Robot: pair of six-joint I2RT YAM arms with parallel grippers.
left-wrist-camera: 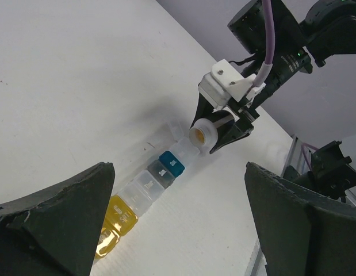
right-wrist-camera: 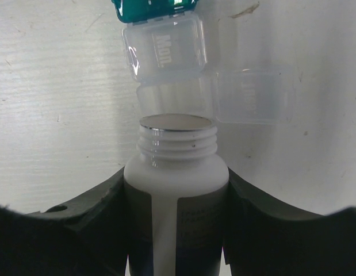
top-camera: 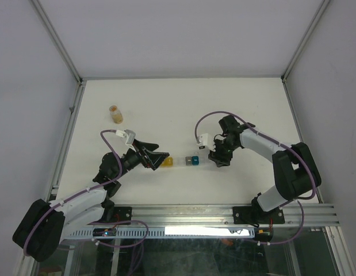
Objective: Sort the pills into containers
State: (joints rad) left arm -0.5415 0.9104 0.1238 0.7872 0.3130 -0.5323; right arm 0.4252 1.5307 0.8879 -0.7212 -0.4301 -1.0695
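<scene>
White plastic pill bottle (right-wrist-camera: 176, 167), probably light, rigid and slick, is clamped mid-body by the right gripper (top-camera: 219, 155), mouth over the pill organizer (left-wrist-camera: 149, 184) lying between the grippers; left gripper (top-camera: 156, 157) stands spread by its yellow end.

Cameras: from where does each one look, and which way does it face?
Top external: fixed above and behind the robot, looking down on the table; left arm and right arm show, bases at the bottom.
Left wrist: on the left arm, facing along the containers toward the right arm; the open left end effector frames the view.
Right wrist: on the right arm, looking past the white bottle, held in the right end effector, at the containers.
Shared: both wrist views show the white bottle and the teal lid.
</scene>
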